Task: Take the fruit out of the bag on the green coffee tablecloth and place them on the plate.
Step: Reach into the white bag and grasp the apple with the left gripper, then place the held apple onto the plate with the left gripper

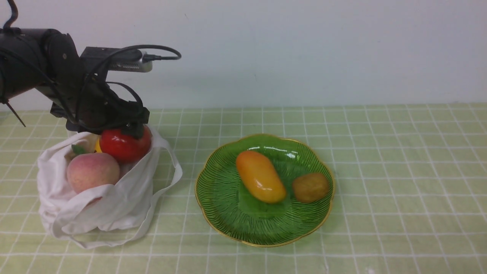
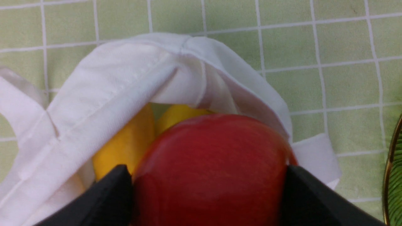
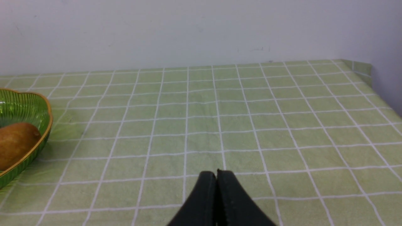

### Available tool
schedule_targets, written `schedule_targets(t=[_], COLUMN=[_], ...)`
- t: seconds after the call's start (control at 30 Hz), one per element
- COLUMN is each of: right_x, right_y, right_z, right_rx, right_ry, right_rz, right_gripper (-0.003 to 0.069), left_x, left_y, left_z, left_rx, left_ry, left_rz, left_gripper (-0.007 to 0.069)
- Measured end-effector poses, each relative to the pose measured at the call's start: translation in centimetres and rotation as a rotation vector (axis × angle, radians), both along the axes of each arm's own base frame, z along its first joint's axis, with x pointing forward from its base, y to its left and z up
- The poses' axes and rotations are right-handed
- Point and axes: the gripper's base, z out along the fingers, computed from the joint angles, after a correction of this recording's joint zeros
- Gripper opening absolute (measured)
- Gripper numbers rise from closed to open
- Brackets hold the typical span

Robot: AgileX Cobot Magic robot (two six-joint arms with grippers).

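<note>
The white cloth bag [image 1: 95,205] sits at the left on the green checked tablecloth [image 1: 380,171]. A pink peach [image 1: 92,171] lies in its mouth, with yellow pieces [image 2: 125,147] behind. My left gripper [image 1: 131,129] is shut on the red apple [image 1: 125,145] at the bag's mouth; in the left wrist view the black fingers [image 2: 110,197] press both sides of the apple [image 2: 210,169]. The green plate [image 1: 224,205] holds the mango [image 1: 260,176] and the kiwi [image 1: 311,187]. My right gripper [image 3: 216,175] is shut and empty over bare cloth, right of the plate [image 3: 34,106].
The bag's long loop handle [image 1: 167,186] trails toward the plate. A pale wall stands behind the table. The cloth's far right corner [image 3: 361,67] shows in the right wrist view.
</note>
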Motion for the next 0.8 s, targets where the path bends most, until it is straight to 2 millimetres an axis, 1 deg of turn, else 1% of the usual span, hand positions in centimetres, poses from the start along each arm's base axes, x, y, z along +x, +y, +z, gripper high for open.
schedule_targets(t=[0.13, 0.23, 0.27, 0.3, 0.37, 0.4, 0.43, 0.47, 0.5, 0.53, 0.57, 0.67, 0.7, 0.73, 0.77, 0.8], right_x=[0.0, 0.0, 0.0, 0.0, 0.0, 0.0, 0.0, 0.0, 0.0, 0.0, 0.0, 0.0, 0.0, 0.0, 0.0, 0.0], right_y=[0.0, 0.0, 0.0, 0.0, 0.0, 0.0, 0.0, 0.0, 0.0, 0.0, 0.0, 0.0, 0.0, 0.0, 0.0, 0.0], right_z=[0.0, 0.0, 0.0, 0.0, 0.0, 0.0, 0.0, 0.0, 0.0, 0.0, 0.0, 0.0, 0.0, 0.0, 0.0, 0.0], right_rx=[0.0, 0.0, 0.0, 0.0, 0.0, 0.0, 0.0, 0.0, 0.0, 0.0, 0.0, 0.0, 0.0, 0.0, 0.0, 0.0], right_ry=[0.0, 0.0, 0.0, 0.0, 0.0, 0.0, 0.0, 0.0, 0.0, 0.0, 0.0, 0.0, 0.0, 0.0, 0.0, 0.0], right_rz=[0.0, 0.0, 0.0, 0.0, 0.0, 0.0, 0.0, 0.0, 0.0, 0.0, 0.0, 0.0, 0.0, 0.0, 0.0, 0.0], right_gripper=[-0.0015, -0.0015, -0.0015, -0.0015, -0.0015, -0.0015, -0.0015, -0.0015, -0.0015, -0.0015, -0.0015, -0.0015, -0.0015, -0.0015, -0.0015, -0.0015], left_x=[-0.2, -0.8, -1.1, -1.7, -2.1, -2.9, -3.4, -3.5, -4.4, -4.5, -5.2, -6.5, -6.7, -7.2, -7.4, -7.8], left_y=[0.0, 0.1, 0.2, 0.3, 0.3, 0.3, 0.2, 0.2, -0.3, -0.4, -1.4, -4.5, -5.5, -7.1, -7.9, -9.7], left_z=[0.2, 1.4, 2.2, 3.6, 4.5, 6.2, 7.0, 7.2, 8.6, 8.7, 9.5, 9.7, 9.5, 9.2, 8.8, 8.1], left_rx=[0.002, 0.008, 0.015, 0.022, 0.022, 0.013, 0.005, -0.002, -0.033, -0.033, -0.073, -0.141, -0.149, -0.168, -0.169, -0.184], left_ry=[0.008, -0.009, -0.029, -0.07, -0.094, -0.14, -0.164, -0.168, -0.206, -0.208, -0.217, -0.173, -0.156, -0.119, -0.096, -0.057], left_rz=[-0.002, -0.006, -0.009, -0.013, -0.013, -0.013, -0.015, -0.014, -0.024, -0.026, -0.055, -0.176, -0.224, -0.293, -0.335, -0.406], left_gripper=[0.0548, 0.0548, 0.0548, 0.0548, 0.0548, 0.0548, 0.0548, 0.0548, 0.0548, 0.0548, 0.0548, 0.0548, 0.0548, 0.0548, 0.0548, 0.0548])
